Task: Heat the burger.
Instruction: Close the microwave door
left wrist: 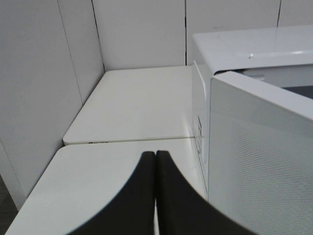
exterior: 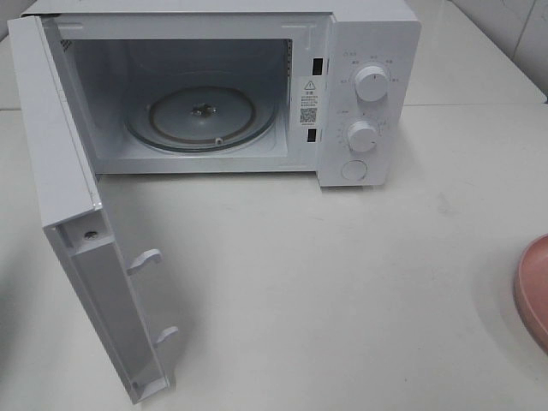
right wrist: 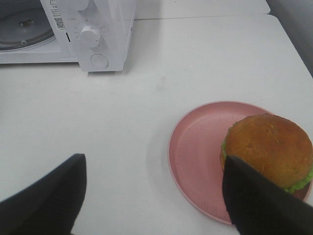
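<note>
Burger sits on plate, ungrabbed; microwave door open. Right gripper jaws wide, empty; left gripper pressed closed, empty. Next: grasp burger, load turntable.

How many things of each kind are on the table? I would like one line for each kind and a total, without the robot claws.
Microwave: 1
Pink plate: 1
Burger: 1
Total: 3
</note>
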`<move>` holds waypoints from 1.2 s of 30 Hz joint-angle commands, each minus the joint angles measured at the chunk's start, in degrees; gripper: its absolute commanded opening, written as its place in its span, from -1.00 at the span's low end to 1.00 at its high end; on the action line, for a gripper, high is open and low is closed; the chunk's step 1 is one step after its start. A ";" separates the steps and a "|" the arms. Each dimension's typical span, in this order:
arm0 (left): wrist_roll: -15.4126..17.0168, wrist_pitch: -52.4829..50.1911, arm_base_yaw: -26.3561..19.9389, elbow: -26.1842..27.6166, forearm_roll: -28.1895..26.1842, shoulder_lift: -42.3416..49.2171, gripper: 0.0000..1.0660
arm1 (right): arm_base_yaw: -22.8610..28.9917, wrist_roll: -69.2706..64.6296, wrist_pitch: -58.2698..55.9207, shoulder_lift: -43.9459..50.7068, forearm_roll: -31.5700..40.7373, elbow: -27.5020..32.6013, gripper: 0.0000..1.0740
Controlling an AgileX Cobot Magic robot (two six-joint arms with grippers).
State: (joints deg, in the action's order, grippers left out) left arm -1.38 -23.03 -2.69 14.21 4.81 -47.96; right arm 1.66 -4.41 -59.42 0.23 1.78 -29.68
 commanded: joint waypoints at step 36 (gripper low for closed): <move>10.20 -25.10 23.26 10.54 10.89 -41.65 -1.00 | -0.40 0.46 0.34 1.49 -0.06 0.11 0.41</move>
State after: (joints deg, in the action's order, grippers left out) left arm 10.89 -47.21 17.65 23.09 19.48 -88.41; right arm 1.66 -4.41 -59.42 0.23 1.78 -29.68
